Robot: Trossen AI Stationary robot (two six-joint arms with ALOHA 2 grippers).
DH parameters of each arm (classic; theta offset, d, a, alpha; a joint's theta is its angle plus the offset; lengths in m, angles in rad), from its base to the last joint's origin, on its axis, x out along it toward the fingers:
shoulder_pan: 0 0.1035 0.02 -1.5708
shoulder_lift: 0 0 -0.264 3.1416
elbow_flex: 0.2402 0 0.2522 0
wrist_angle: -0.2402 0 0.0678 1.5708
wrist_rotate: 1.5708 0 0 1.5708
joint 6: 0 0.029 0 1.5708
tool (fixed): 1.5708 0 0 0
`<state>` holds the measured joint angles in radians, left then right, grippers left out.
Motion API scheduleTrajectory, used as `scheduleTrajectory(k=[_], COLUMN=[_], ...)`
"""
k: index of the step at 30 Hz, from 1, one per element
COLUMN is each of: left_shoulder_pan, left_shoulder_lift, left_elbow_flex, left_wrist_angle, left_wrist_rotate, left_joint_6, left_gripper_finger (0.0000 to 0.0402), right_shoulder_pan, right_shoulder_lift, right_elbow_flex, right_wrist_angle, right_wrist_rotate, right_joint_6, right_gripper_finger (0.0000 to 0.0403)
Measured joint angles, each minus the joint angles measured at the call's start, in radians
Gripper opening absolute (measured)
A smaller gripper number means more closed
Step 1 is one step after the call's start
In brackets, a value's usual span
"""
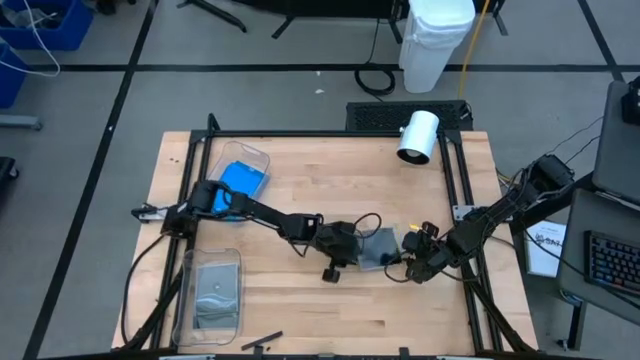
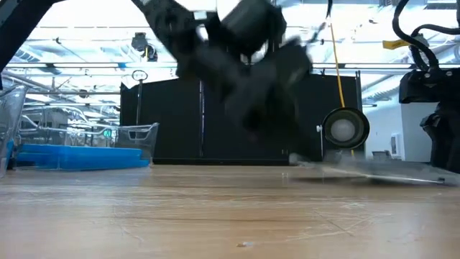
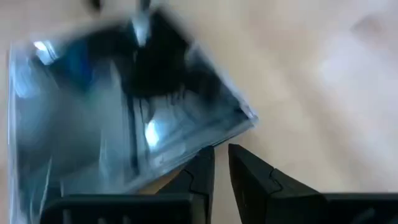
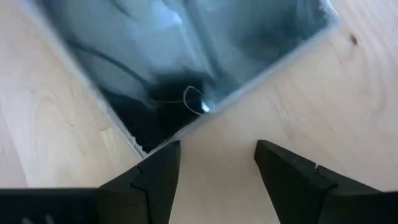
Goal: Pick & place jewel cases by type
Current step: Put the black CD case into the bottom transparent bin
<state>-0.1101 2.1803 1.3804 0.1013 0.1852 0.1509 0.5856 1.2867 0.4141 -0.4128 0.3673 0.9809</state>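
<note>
The table (image 1: 330, 300) is pale, matt butcher-block wood with fine grain, framed by dark metal rails, and at its middle lies a grey jewel case (image 1: 380, 247) of glossy, clear plastic that mirrors the arms above it. At about ten o'clock a clear plastic bin (image 1: 262, 158) with shiny, see-through walls holds smooth, bright blue plastic jewel cases (image 1: 243, 182), and at about eight o'clock a second clear bin (image 1: 186, 300) holds grey, glossy cases (image 1: 216, 296). The left gripper (image 3: 221, 168) and the right gripper (image 4: 217, 168) have matt black, hard-looking fingers with a slightly grainy finish.
</note>
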Motion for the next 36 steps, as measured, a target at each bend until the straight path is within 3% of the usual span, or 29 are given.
scheduleTrajectory(k=[7,13,19,27,33,36], left_shoulder_pan=[-0.020,-0.038,-0.022,-0.019,-0.042,-0.052], left_shoulder_lift=[-0.069,-0.087,-0.085,-0.085,-0.086,-0.086], left_elbow_flex=[0.014,0.013,0.013,0.011,0.013,0.020], left_wrist_angle=[0.030,0.135,0.129,-0.299,-0.426,-0.502], left_wrist_rotate=[0.059,0.037,-0.034,-0.056,-0.084,-0.114], left_joint_6=[0.073,0.152,0.141,0.129,-0.262,-0.390], left_gripper_finger=[0.0058,0.0058,0.0058,0.0058,0.0060,0.0080], right_shoulder_pan=[0.010,0.007,0.007,0.007,0.009,0.009], right_shoulder_lift=[-0.046,-0.054,-0.053,-0.054,-0.056,-0.057], right_elbow_flex=[-0.001,-0.003,-0.005,-0.013,-0.083,-0.120], right_wrist_angle=[0.028,0.139,0.246,0.263,0.359,0.427], right_wrist_rotate=[0.004,0.050,0.106,0.104,0.113,0.134], right_joint_6=[0.028,-0.066,-0.160,-0.177,-0.182,-0.169], right_gripper_finger=[0.0210,0.0210,0.0210,0.0210,0.0210,0.0210])
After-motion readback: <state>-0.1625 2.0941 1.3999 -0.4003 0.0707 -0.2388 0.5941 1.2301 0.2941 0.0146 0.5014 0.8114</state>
